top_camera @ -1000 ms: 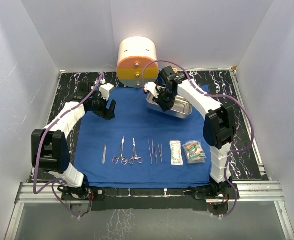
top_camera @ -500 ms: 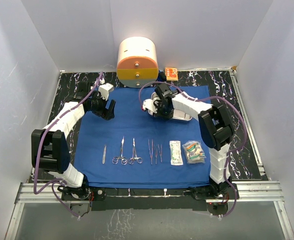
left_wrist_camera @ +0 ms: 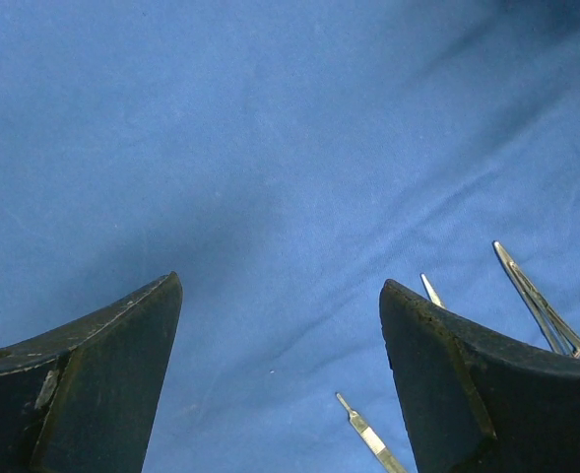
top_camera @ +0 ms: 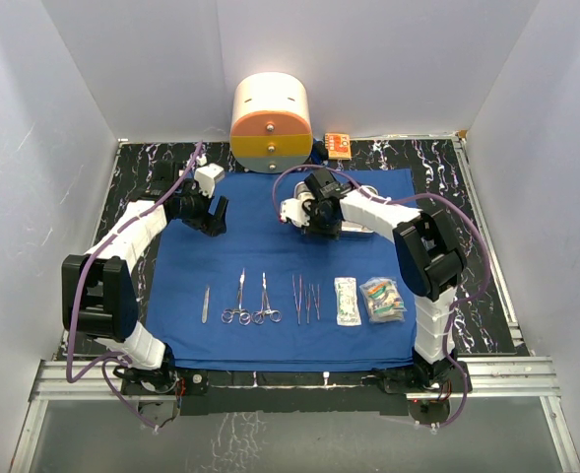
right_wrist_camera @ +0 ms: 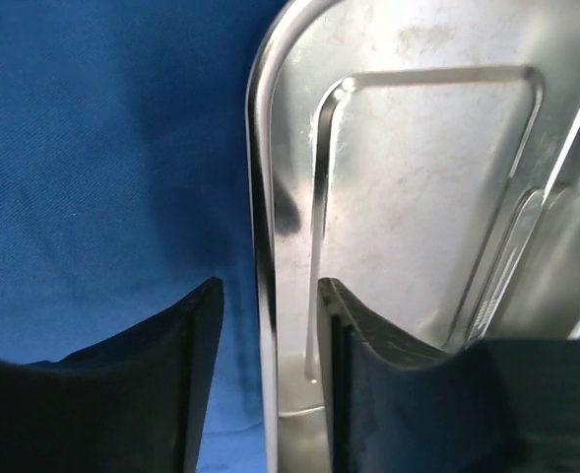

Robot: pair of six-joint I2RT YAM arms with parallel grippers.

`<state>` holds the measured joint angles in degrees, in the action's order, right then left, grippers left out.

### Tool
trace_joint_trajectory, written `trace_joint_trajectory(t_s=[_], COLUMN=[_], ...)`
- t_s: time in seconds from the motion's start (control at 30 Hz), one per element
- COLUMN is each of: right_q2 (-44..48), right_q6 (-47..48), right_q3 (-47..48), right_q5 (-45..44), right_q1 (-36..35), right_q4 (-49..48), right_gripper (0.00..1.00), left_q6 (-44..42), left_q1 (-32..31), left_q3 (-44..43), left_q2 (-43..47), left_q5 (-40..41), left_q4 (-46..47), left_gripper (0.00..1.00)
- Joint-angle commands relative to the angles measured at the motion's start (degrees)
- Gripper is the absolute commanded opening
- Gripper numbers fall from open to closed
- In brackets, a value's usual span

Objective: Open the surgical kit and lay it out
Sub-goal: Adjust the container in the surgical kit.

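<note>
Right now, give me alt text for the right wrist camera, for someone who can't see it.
The right gripper, jaws apart, straddles the steel tray's rim: one finger outside over the blue cloth, the other inside the tray. The tray's shiny floor fills the right side, with a slim metal tool lying on the part shown.

The tray (right_wrist_camera: 418, 197) sits on the cloth (top_camera: 270, 251), back right. Along the cloth's front lie, left to right, 1 scalpel (top_camera: 206, 304), 2 forceps (top_camera: 238, 301), tweezers (top_camera: 306, 298), 2 packets (top_camera: 347, 301).
</note>
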<state>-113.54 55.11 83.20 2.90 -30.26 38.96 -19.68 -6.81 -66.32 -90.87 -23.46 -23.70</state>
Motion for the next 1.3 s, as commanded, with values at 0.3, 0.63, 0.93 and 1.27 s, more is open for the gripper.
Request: trace_joint_trajectory(t_s=[0.3,0.63,0.93,1.27], right_q2=[2.94,-5.1,-6.45,-5.08], right_q6=[-13.75,-28.13,-29.37,-28.91], right_q3=[12.89,18.76,14.92,7.34], right_q5=[15.47,19.27,13.85,13.52], right_q1=[6.05,13.92,15.02,16.55], right_q4=[1.12,-3.0,-9.12,-17.06], right_gripper=[0.56,0.65,0.72,0.83], left_q6=[1.04,1.08,3.6,14.71], left_q1=[0.49,0.44,-4.16,-12.66], left_q3=[0.03,0.14,-2.82,-14.28], left_q2=[3.16,3.94,-0.32,-12.96], left_q5=[-3.07,-3.12,-5.99,-1.94], left_q4=[0.68,0.37,5.28,10.46], left_gripper=[0.81,0.81,0.81,0.79])
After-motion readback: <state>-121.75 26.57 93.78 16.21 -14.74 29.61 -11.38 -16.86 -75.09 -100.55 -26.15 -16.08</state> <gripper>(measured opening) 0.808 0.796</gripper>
